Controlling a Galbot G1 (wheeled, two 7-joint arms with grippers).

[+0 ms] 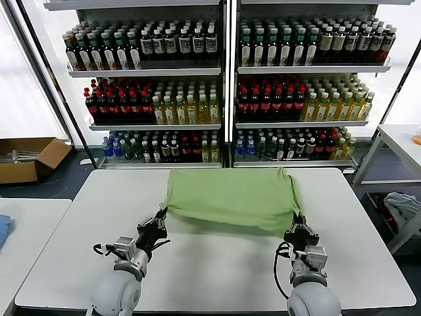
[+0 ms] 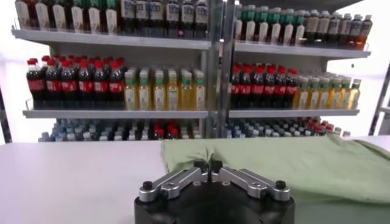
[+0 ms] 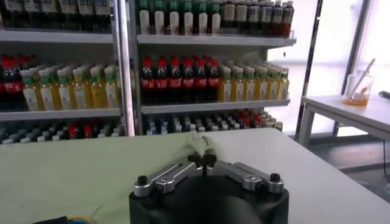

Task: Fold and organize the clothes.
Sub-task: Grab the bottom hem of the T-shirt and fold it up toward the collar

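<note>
A light green T-shirt [image 1: 230, 194], plain side up, lies spread across the far half of the white table [image 1: 217, 263]. My left gripper [image 1: 162, 215] is shut on its near left corner, and the cloth [image 2: 317, 167] shows pinched between the fingertips in the left wrist view. My right gripper [image 1: 300, 220] is shut on the near right corner, where a fold of the shirt [image 3: 73, 170] rises between the fingertips in the right wrist view. The near edge hangs slightly lifted between the two grippers.
Shelves of bottled drinks [image 1: 223, 85] stand behind the table. A cardboard box [image 1: 29, 158] lies on the floor at the far left. Another table [image 1: 26, 230] stands to the left, and a side table [image 1: 398, 141] to the right.
</note>
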